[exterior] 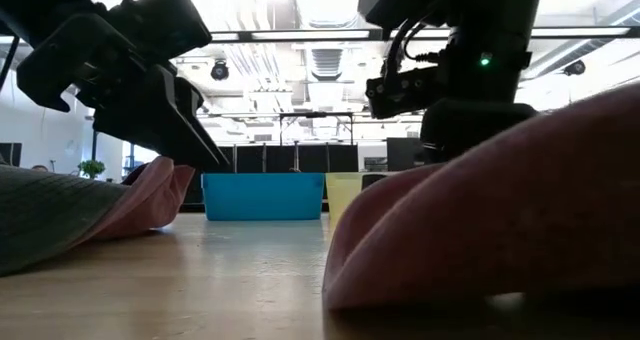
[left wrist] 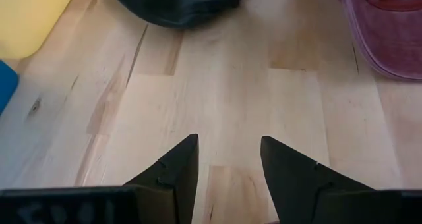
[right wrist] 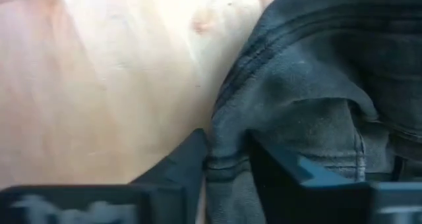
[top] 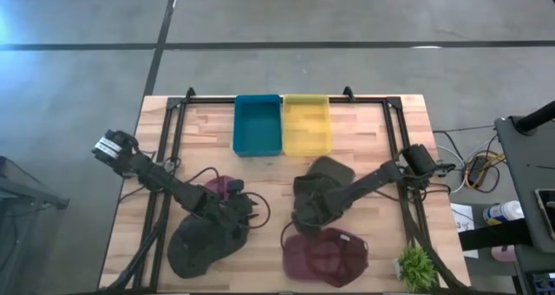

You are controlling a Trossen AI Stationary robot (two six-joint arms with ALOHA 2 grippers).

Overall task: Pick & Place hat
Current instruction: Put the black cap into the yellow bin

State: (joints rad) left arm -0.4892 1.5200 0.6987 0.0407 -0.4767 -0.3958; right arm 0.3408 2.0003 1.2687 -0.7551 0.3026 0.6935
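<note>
A dark green hat [top: 323, 184] lies in the middle of the table, and my right gripper [right wrist: 226, 137] is closing on its cloth, coming in from the table's right. A maroon hat [top: 325, 257] lies near the table's near edge. At the left lie an olive hat [top: 199, 245] and a small maroon hat [top: 222, 187]. My left gripper [left wrist: 227, 141] is open above bare wood between the olive hat and the dark green hat [left wrist: 178, 3], touching nothing. My right gripper is closing on a stitched edge of the dark green hat [right wrist: 227, 161] between its two fingers. The fingers come slanting down from the table's right. The rest of the hat [right wrist: 316, 72] bunches up beside the fingers; whether it is off the table I cannot tell.
A blue bin [top: 257, 124] and a yellow bin [top: 306, 124] stand side by side at the table's far edge. A small green plant [top: 416, 265] sits at the near right corner. Cables [top: 208, 175] trail by the left arm. Bare wood shows between the hats and the bins.
</note>
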